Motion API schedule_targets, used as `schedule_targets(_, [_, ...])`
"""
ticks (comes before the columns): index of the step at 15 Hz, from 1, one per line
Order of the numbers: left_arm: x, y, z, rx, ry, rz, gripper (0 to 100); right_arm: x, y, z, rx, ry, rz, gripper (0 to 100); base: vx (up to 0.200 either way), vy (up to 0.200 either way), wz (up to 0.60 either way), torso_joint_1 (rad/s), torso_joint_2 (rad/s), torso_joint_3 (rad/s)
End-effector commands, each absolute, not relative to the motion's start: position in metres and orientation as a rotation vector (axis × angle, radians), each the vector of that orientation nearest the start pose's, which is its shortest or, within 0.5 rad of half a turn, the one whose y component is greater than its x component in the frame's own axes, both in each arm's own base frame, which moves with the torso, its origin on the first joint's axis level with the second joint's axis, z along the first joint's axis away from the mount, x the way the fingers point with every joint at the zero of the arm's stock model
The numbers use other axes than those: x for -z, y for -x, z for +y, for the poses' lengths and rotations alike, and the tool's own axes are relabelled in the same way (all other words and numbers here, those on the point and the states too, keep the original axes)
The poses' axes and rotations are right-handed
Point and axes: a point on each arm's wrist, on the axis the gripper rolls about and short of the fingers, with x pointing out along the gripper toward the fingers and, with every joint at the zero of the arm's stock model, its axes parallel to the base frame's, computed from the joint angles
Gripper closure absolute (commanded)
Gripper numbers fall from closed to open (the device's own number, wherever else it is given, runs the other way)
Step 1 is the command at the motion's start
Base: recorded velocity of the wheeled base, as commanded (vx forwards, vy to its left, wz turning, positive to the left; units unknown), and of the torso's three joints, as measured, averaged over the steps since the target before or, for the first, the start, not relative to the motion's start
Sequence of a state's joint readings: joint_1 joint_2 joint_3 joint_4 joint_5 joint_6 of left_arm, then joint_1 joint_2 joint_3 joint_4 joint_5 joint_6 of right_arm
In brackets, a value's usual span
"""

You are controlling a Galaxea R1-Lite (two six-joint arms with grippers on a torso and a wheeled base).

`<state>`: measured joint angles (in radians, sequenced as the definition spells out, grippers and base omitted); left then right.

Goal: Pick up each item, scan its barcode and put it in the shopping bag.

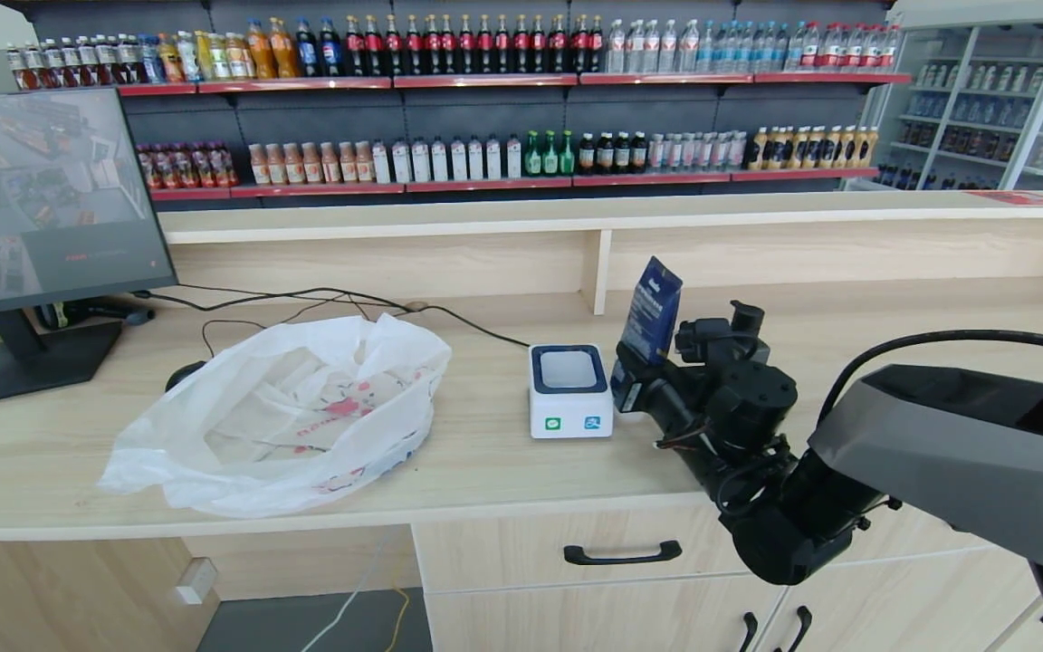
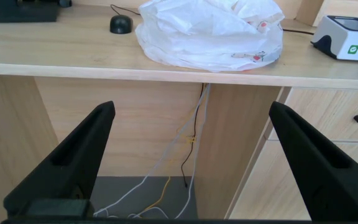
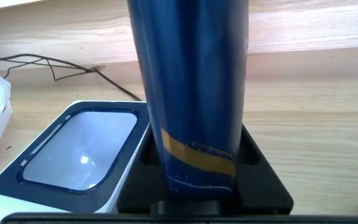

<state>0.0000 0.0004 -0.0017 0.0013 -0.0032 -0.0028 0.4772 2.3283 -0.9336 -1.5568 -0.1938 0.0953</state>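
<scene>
**Right gripper held a blue packet upright beside the scanner**

The right gripper (image 1: 635,378) was clamped on the lower end of a blue packet (image 1: 651,311), one finger on each side of it. The packet stood on end above the gripper. Its long axis ran nearly straight up and down, and its top leaned slightly toward the robot's right. In the head view a broad face was turned toward the camera.

Just to the packet's left sat the white scanner (image 1: 569,389) on the wooden counter (image 1: 485,453), its glass window facing up. The packet was beside the window, not over it. Farther left lay the white shopping bag (image 1: 286,417), crumpled with its mouth open. Beyond the bag were a black mouse (image 1: 182,373) and a monitor (image 1: 42,199).

The left gripper (image 2: 191,112) hung below the counter's edge with its fingers spread wide apart, holding nothing.
</scene>
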Motion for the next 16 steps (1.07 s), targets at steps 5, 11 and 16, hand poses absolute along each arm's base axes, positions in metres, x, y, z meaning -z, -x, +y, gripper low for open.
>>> schedule_targets(5, [-0.076, 0.023, 0.0, 0.003, 0.003, 0.0, 0, -0.098, -0.353, 0.186, -0.305, -0.162, -0.173, 100, 0.0, 0.0, 0.0, 0.0, 0.0, 0.0])
schedule_targets(11, [-0.076, 0.023, 0.0, 0.003, 0.003, 0.0, 0, -0.127, -0.327, 0.177, -0.323, -0.172, -0.207, 100, 0.0, 0.0, 0.0, 0.0, 0.0, 0.0])
schedule_targets(16, [-0.076, 0.023, 0.0, 0.002, 0.003, 0.0, 0, -0.155, -0.278, 0.161, -0.395, -0.154, -0.22, 100, 0.0, 0.0, 0.0, 0.0, 0.0, 0.0])
